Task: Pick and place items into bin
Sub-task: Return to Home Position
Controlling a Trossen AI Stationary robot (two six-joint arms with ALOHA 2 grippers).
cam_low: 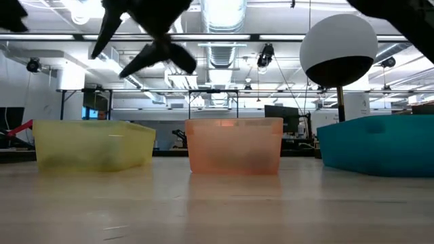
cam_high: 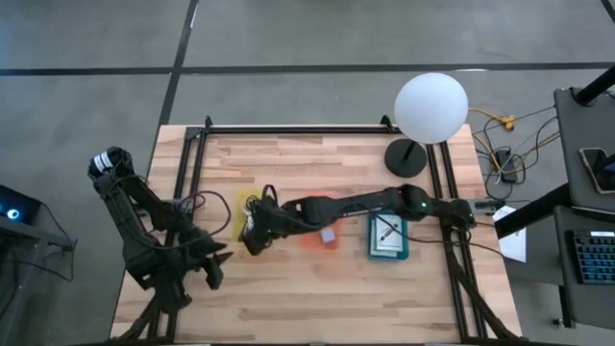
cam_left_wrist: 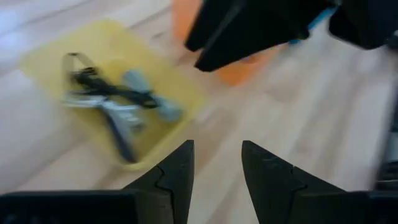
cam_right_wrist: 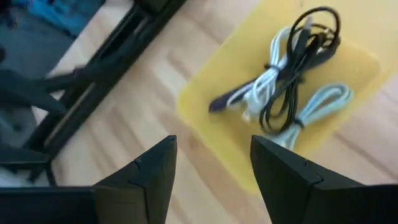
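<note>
Near the yellow bin [cam_right_wrist: 214, 84] of cords [cam_right_wrist: 292, 68], left gripper [cam_left_wrist: 217, 150] and right gripper [cam_right_wrist: 214, 146] gape empty.

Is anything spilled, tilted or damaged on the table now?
Nothing stands out. The cords lie inside the yellow bin, the right pincer open above it, the left pincer open nearby; orange bin and blue bin stand upright.

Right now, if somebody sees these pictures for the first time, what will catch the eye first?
The big white globe lamp near the table's right rear corner stands out first. Then three bins in a row: the yellow bin, the orange bin, the blue bin. The right hand hovers open at the yellow bin, where black and white cords lie.
</note>
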